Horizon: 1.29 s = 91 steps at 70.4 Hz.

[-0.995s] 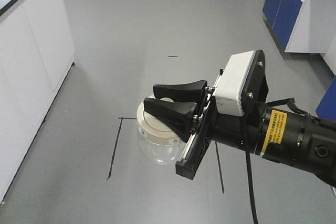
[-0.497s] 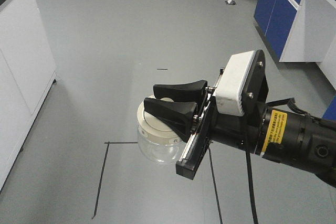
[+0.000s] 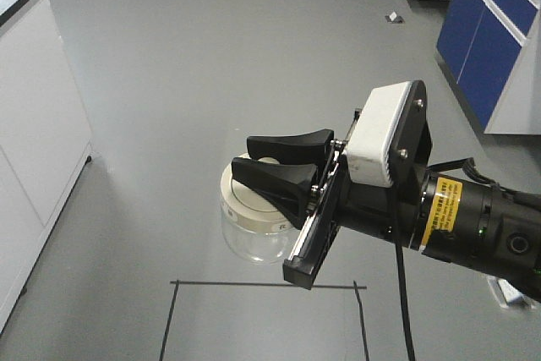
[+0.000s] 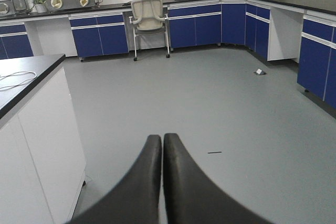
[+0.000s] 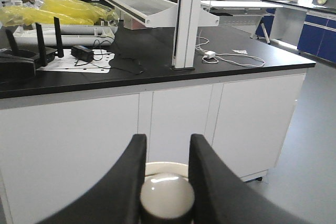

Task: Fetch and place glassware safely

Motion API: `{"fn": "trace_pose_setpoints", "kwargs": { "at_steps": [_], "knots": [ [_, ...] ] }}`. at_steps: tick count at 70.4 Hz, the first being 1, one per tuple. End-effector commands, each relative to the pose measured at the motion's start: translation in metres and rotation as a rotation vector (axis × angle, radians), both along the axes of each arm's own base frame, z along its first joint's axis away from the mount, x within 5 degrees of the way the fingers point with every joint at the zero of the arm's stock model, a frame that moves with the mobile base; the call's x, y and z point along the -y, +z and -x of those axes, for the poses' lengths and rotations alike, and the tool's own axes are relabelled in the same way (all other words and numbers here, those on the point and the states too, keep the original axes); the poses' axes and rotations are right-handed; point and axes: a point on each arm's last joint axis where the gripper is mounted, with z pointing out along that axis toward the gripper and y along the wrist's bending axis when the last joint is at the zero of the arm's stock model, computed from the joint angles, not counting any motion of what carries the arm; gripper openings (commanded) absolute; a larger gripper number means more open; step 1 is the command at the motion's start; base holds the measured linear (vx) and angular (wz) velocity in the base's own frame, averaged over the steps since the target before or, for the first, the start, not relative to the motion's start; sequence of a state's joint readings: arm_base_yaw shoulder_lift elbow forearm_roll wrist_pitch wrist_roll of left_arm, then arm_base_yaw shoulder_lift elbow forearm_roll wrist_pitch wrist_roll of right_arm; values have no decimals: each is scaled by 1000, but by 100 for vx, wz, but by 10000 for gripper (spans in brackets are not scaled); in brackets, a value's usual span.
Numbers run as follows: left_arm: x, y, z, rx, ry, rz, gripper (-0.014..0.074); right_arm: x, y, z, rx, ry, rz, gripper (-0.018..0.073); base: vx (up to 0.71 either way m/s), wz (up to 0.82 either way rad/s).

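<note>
Only the fingers (image 4: 142, 182) of the left hand (image 4: 161, 141) show, pressed together around nothing. Over the floor (image 3: 169, 82), the jar (image 3: 254, 241) hangs by its knob (image 5: 167, 196), pinched in the right hand (image 3: 243, 156), which hides much of the lid (image 3: 241, 205); its markings are unreadable.

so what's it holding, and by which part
The right gripper holds the jar by the knob on its lid. The left gripper is shut on nothing.
</note>
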<state>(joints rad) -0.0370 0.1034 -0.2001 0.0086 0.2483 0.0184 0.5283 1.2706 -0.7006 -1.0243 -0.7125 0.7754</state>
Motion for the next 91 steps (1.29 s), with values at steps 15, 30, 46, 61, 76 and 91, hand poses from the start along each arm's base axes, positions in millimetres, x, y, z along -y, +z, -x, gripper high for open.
{"fn": "trace_pose_setpoints", "kwargs": {
  "at_steps": [15,30,46,61,76,91],
  "knots": [
    [0,16,0,88,0,17,-7,0,23,5,47,30,-104,-3,41,2],
    [0,16,0,88,0,17,-7,0,23,5,47,30,-104,-3,42,-4],
    [0,16,0,88,0,17,-7,0,23,5,47,30,-104,-3,43,-5],
    [0,16,0,88,0,17,-7,0,23,5,47,30,-104,-3,44,-4],
    [0,16,0,88,0,17,-7,0,23,5,47,30,-104,-3,44,0],
    [0,16,0,88,0,17,-7,0,23,5,47,30,-104,-3,46,0]
  ]
}}
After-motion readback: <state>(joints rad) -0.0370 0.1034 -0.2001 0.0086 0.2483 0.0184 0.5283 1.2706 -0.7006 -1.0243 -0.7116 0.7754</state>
